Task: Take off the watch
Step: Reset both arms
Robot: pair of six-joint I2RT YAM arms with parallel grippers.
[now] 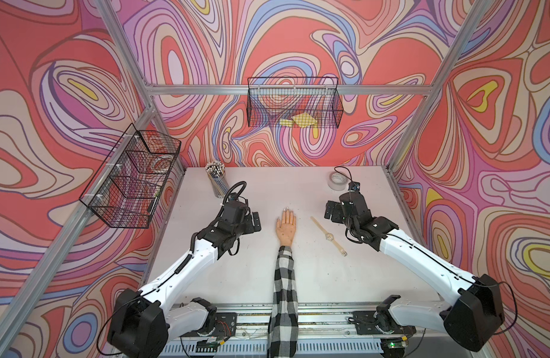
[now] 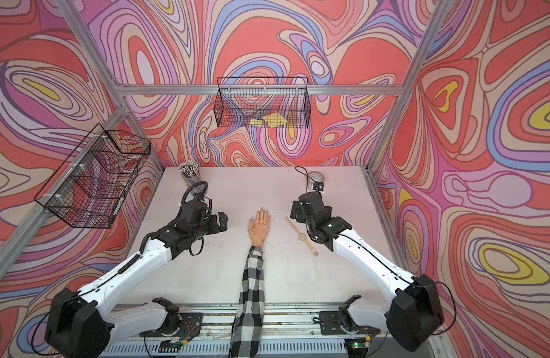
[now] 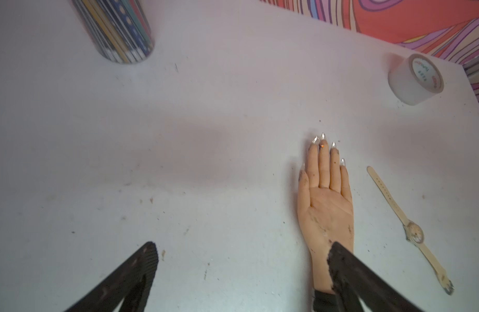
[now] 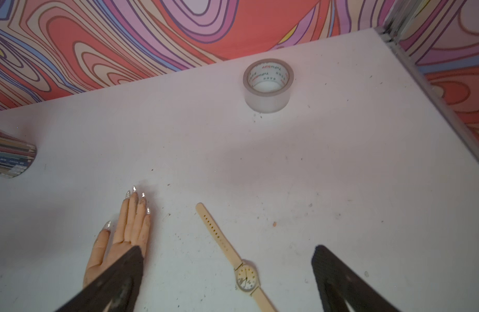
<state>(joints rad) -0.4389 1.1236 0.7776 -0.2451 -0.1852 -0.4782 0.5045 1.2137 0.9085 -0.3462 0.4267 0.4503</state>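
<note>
Two arms flank the scene, and neither carries anything. Farthest left, a wire basket (image 1: 131, 176) hangs on the frame, clear of the work. Next, at the far edge of the white table (image 1: 236, 279), stands a cup of pencils (image 1: 217, 183), well apart from the action. The left gripper (image 1: 255, 220) hovers just beside the mannequin hand (image 1: 286, 227), its fingers spread wide and empty in the left wrist view. It sits on the thumb side, probably so that it could steady the arm if needed.

The mannequin hand lies palm up in the middle, its wrist bare where it emerges from the checked sleeve (image 1: 284, 294). To its right the watch (image 1: 329, 237) lies flat on the table, face up, strap unbuckled and stretched out straight, near the hand but not touching it. It is already off the wrist, so the task looks done or all but done.

The right gripper (image 1: 332, 211) hangs just beyond the watch, its fingers likewise wide apart. The right wrist view shows the watch framed between them, not gripped. Behind it, near the far right corner, sits a roll of clear tape (image 1: 337, 181).
</note>
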